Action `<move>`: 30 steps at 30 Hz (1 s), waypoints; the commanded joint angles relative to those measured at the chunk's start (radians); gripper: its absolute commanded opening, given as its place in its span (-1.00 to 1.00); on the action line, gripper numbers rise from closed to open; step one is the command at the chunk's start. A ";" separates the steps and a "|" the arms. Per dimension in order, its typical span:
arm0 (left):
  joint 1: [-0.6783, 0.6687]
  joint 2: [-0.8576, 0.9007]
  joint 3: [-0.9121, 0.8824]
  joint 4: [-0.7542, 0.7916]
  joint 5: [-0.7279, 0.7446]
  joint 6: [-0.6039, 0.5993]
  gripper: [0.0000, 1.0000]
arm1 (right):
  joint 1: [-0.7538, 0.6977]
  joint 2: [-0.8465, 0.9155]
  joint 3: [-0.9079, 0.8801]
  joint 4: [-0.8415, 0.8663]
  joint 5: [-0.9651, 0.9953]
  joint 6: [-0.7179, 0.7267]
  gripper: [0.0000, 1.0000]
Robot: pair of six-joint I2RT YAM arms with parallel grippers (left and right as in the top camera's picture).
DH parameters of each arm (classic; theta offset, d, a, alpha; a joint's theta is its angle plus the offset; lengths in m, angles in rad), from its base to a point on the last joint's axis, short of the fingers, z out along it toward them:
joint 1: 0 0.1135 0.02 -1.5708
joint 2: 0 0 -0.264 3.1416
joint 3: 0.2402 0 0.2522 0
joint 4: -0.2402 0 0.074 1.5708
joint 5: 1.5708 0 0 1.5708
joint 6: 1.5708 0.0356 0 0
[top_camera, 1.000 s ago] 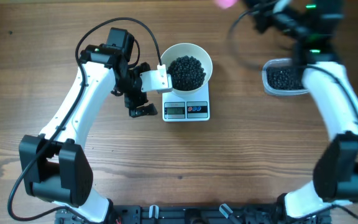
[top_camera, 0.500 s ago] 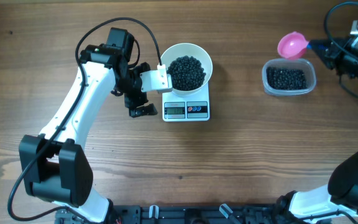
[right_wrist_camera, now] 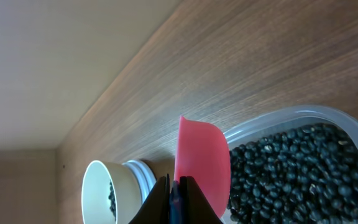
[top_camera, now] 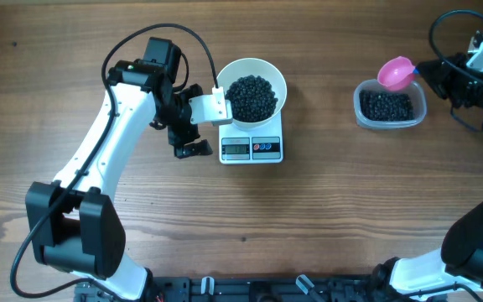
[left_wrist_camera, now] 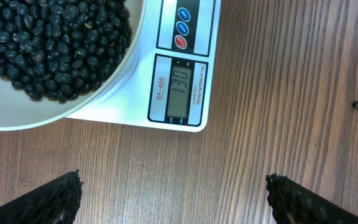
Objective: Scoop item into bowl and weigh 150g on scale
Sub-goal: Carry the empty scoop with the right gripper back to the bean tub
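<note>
We hold the left gripper (left_wrist_camera: 176,202), fingers (left_wrist_camera: 55,199) apart, by the scale (left_wrist_camera: 179,87); the right gripper (right_wrist_camera: 174,199) clamps the scoop (top_camera: 397,73) over the tub's (top_camera: 361,109) edge, cup toward the bowl (top_camera: 281,84).

- Table (top_camera: 325,210): wood-grain top, brown, the boards running left to right in the overhead view; fills all three views.
- Scale (top_camera: 251,149): small, white, square. Sits flat on the table left of centre, toward the far side, its display and buttons facing the near edge.
- Clear plastic tub (top_camera: 390,106): rounded-rectangular, flat on the table, well apart to the right of the scale.
- Loose black bean (left_wrist_camera: 357,105): lies alone on bare wood in front of the scale, apart from it.
</note>
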 commanded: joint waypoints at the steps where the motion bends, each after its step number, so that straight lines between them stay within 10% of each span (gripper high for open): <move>1: -0.003 0.004 -0.006 -0.001 0.024 0.019 1.00 | -0.002 -0.006 0.007 -0.017 0.054 0.036 -0.91; 30: -0.003 0.004 -0.006 -0.001 0.024 0.019 1.00 | -0.037 -0.018 0.007 0.138 -0.109 0.081 -0.91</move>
